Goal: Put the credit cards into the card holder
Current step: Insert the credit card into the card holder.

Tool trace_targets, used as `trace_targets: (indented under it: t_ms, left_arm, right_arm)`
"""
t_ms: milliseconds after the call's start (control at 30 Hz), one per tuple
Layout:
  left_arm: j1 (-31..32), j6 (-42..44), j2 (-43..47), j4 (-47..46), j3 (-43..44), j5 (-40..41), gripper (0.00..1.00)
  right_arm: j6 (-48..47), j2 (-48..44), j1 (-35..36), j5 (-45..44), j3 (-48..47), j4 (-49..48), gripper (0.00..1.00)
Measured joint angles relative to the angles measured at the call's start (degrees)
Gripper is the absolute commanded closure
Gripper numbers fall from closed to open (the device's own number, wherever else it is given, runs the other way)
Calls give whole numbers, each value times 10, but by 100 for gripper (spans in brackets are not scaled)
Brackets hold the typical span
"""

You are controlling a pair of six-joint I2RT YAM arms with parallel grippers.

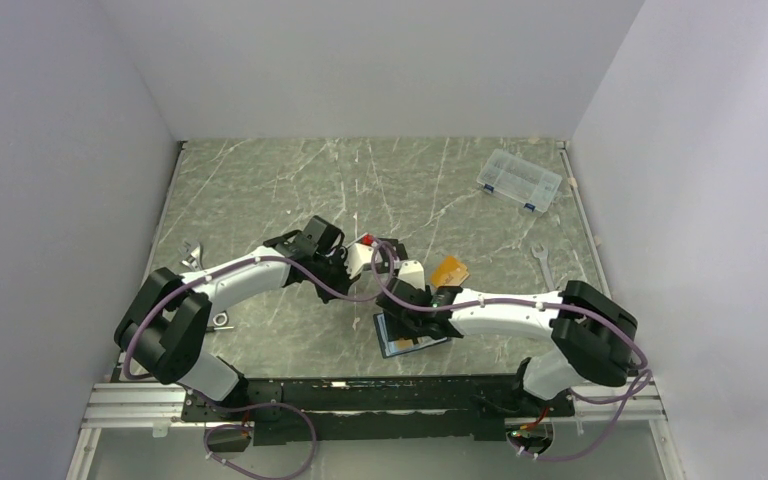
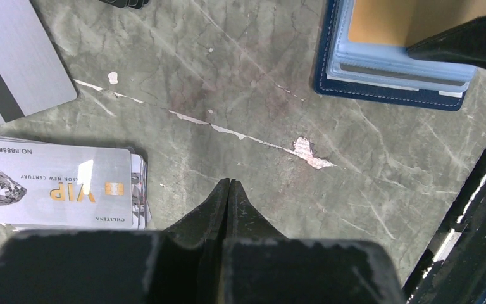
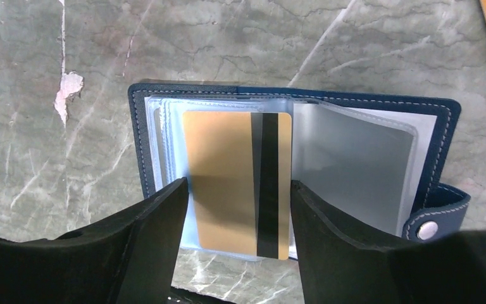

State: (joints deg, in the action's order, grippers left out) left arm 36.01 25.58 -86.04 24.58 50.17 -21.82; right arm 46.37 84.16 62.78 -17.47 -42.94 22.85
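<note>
The orange-gold card (image 3: 228, 183) lies on the open card holder (image 3: 446, 145), between the spread jaws of the right gripper (image 3: 237, 185). The silver cards (image 2: 57, 193) at the frame's left are not yet stowed. The left gripper (image 2: 229, 183) is pinched closed and empty.

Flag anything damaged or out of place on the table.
The tabletop is damaged: a white chip and a long white cracked line run across its marbled surface. The silver cards lie in a slightly fanned stack rather than squared up. Nothing else stands out.

Gold, black-striped credit card (image 3: 221, 177); navy card holder (image 3: 354, 164).
</note>
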Motion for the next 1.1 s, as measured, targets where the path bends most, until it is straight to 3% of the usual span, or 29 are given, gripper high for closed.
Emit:
trace_targets:
  t_ms: [200,533,867,1100]
  left_arm:
    - [-2,-10,0,-3,0,-2,96]
    - [-23,-20,4,-4,0,-11,97]
    - [-29,-25,8,-3,0,-13,97]
    - [-30,-24,12,-3,0,-13,97]
  right_arm:
    - [11,5,13,-19,-13,28,22]
    - [-8,-16,13,14,-5,23,21]
    - [-21,7,8,47,-3,-8,30]
    - [-24,30,10,38,-25,-2,47]
